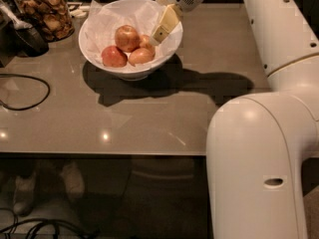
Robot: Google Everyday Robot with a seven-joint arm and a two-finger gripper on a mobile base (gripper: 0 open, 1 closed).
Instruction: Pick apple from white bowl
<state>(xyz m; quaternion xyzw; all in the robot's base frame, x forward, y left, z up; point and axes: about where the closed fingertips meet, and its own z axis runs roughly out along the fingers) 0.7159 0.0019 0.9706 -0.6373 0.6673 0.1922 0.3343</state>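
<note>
Apple [127,37]: the blushed, shiny one sits highest in the pile, back-left of centre in the white bowl [130,73]. The gripper [159,35] hangs just inside the bowl's right rim, angled down and just beside the apple's right flank. I cannot tell whether it is spread or closed. I judge the fruit firm, of middling weight and slick-skinned. It is round enough to roll and will bruise under a hard squeeze. Best hold is across its widest girth from above, on the sides clear of neighbours. The darker red apple [113,57] and the paler apple [141,57] crowd its front. The crinkled paper lining [97,29] may shift underneath. A snack jar [45,14] stands well apart on the worktop [149,118].
</note>
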